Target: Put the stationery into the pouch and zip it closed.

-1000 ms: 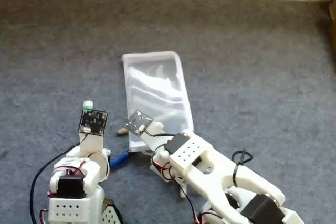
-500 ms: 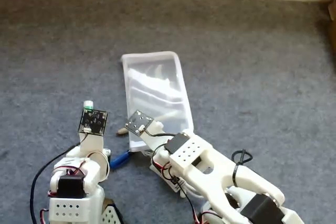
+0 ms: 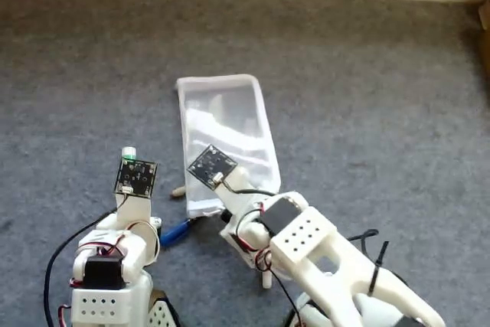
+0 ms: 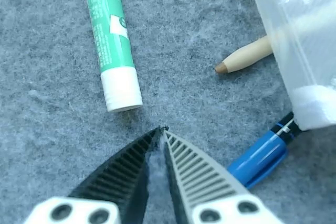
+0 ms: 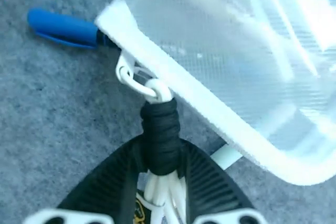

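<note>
Over the last second the right arm swung and its wrist turned over the near end of the mesh pouch (image 3: 226,124); the pouch itself barely shifted on the grey carpet (image 3: 367,74). Right gripper (image 5: 161,153): clamped on the black zip pull cord (image 5: 159,129) at the pouch's near corner. Left gripper (image 4: 161,129): fingers closed together, empty, hovering just above the carpet. Glue stick (image 4: 112,45) lies near it, outside the pouch. Blue pen (image 4: 260,156) pokes out from under the pouch corner; pencil (image 4: 244,57) tip shows beside the pouch wall. Judgement: the zip is being worked while stationery is unloaded; whether the opening is open or closed cannot be told.
</note>
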